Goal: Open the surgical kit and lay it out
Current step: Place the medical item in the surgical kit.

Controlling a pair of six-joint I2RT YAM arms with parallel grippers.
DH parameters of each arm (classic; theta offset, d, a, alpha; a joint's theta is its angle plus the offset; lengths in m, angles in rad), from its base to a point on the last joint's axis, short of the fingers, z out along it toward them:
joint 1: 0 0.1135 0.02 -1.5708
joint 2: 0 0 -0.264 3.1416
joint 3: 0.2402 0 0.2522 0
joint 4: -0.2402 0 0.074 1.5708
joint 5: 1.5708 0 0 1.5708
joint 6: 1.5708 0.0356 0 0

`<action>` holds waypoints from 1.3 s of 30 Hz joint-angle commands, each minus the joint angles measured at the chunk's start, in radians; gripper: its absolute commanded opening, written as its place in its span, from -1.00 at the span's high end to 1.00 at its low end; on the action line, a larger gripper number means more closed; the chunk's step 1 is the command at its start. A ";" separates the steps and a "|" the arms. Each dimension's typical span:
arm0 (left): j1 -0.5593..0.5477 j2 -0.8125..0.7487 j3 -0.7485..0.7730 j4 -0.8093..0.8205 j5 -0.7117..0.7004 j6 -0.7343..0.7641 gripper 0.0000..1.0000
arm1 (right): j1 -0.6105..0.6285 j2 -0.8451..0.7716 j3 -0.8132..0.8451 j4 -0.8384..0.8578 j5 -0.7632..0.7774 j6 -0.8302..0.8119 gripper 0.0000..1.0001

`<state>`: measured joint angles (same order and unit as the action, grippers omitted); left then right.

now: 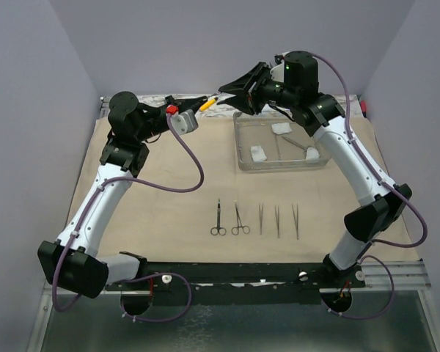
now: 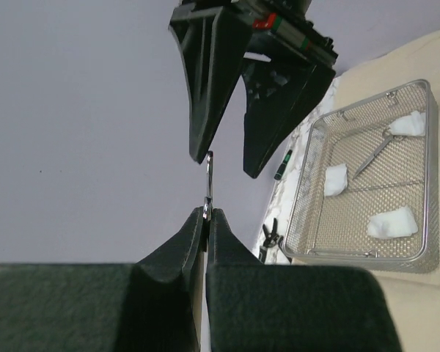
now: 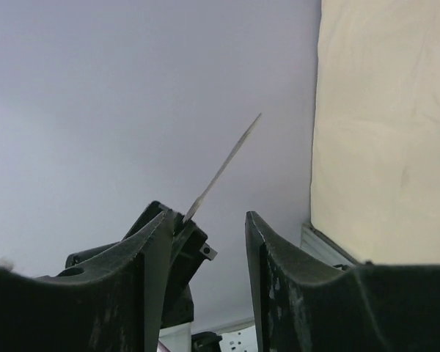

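The beige cloth wrap point(image 1: 169, 205) lies spread flat. On it lie two ring-handled clamps point(image 1: 218, 218) point(image 1: 240, 218) and three tweezers point(image 1: 277, 220) in a row. The metal mesh tray point(image 1: 240, 143) at the back holds three gauze balls point(image 2: 336, 180) and one steel instrument point(image 2: 374, 154). My left gripper point(image 2: 207, 213) is raised at the back and is shut on thin tweezers point(image 2: 209, 180). My right gripper point(image 3: 209, 216) is open and faces it, jaws either side of the tweezers' free end point(image 3: 224, 167), not touching. Both grippers show in the top view: the left gripper point(image 1: 202, 103) and the right gripper point(image 1: 224, 92).
A yellow pen point(image 1: 207, 104) and black-handled pliers point(image 2: 271, 235) lie on the marbled strip behind the cloth. Grey walls enclose the back and sides. The right arm reaches over the tray's right side.
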<state>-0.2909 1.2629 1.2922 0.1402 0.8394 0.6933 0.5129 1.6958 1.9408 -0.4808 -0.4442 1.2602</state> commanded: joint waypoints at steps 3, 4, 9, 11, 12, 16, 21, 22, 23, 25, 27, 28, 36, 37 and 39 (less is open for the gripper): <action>-0.021 -0.050 -0.036 -0.028 -0.011 0.143 1.00 | -0.004 0.037 -0.005 0.094 -0.093 0.097 0.10; -0.022 -0.050 -0.036 -0.038 -0.014 0.153 1.00 | -0.004 0.043 0.000 0.097 -0.102 0.103 0.10; -0.022 -0.050 -0.034 -0.054 -0.028 0.182 1.00 | -0.004 0.072 -0.005 0.113 -0.158 0.133 0.37; -0.022 -0.049 -0.038 -0.060 -0.035 0.193 1.00 | -0.004 0.076 -0.018 0.128 -0.175 0.143 0.48; -0.023 -0.050 -0.041 -0.063 -0.038 0.199 1.00 | -0.004 0.074 -0.025 0.137 -0.179 0.146 0.50; -0.023 -0.050 -0.050 -0.071 -0.051 0.211 1.00 | -0.004 0.071 -0.039 0.165 -0.195 0.155 0.60; -0.022 -0.037 -0.036 -0.073 -0.079 0.134 0.89 | -0.004 0.075 -0.043 0.204 -0.209 0.157 0.99; -0.022 -0.037 -0.037 -0.073 -0.090 0.113 0.79 | -0.004 0.069 -0.051 0.216 -0.201 0.153 0.99; -0.023 -0.039 -0.042 -0.072 -0.109 0.096 0.64 | -0.004 0.060 -0.062 0.235 -0.190 0.149 0.99; -0.025 -0.046 -0.065 -0.048 -0.166 0.032 0.34 | -0.004 0.042 -0.091 0.273 -0.163 0.140 0.99; -0.023 -0.064 -0.113 0.024 -0.240 -0.049 0.12 | -0.004 0.024 -0.111 0.288 -0.124 0.116 0.99; -0.023 -0.074 -0.139 0.063 -0.276 -0.093 0.03 | -0.004 0.014 -0.124 0.307 -0.108 0.102 0.99; -0.024 -0.157 -0.248 0.185 -0.458 -0.502 -0.36 | -0.004 -0.053 -0.232 0.390 0.057 -0.059 0.99; -0.023 -0.160 -0.251 0.182 -0.468 -0.574 -0.38 | -0.004 -0.062 -0.261 0.407 0.071 -0.088 0.99; -0.023 -0.168 -0.255 0.178 -0.448 -0.720 -0.38 | -0.004 -0.087 -0.318 0.438 0.109 -0.148 0.99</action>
<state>-0.3126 1.1309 1.0485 0.2596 0.4603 0.3294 0.5087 1.6749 1.7016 -0.1429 -0.4431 1.2522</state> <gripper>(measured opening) 0.685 0.009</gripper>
